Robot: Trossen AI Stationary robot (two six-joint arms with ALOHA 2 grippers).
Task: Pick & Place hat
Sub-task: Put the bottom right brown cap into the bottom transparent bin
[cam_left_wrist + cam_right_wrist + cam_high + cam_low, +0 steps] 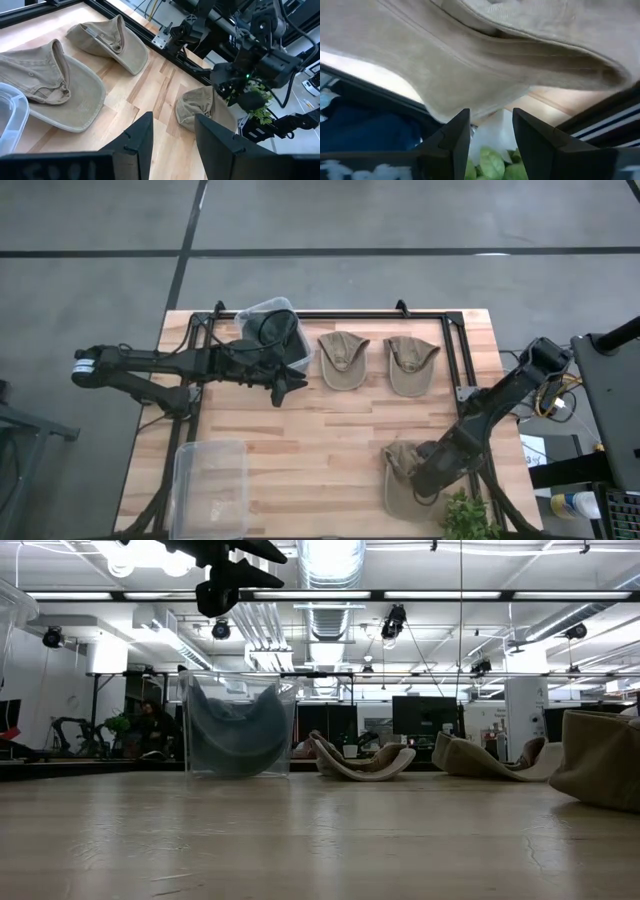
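Observation:
Three khaki hats lie on the wooden table. Two sit side by side near the far edge (343, 360) (410, 363), and the third (400, 477) rests crown-down near the near right corner. A dark hat sits inside a clear bin (275, 330) at the far edge. My right gripper (427, 472) is open and low at the third hat's right edge; in its wrist view the hat's brim (495, 45) fills the picture just beyond the gripper (491, 112). My left gripper (285, 387) is open and empty, raised above the table beside the bin. My right gripper stands with open fingers (455, 130) right at the edge of the third hat's brim (450, 107), slanting down from the table's right. I cannot tell whether the fingers touch the cloth. The hat lies on the table.
An empty clear bin (210, 485) stands at the near left corner. A green plant (468, 518) sits at the near edge beside my right arm. A black frame (450, 340) runs along the far and right sides. Bare wood lies mid-table between the arms.

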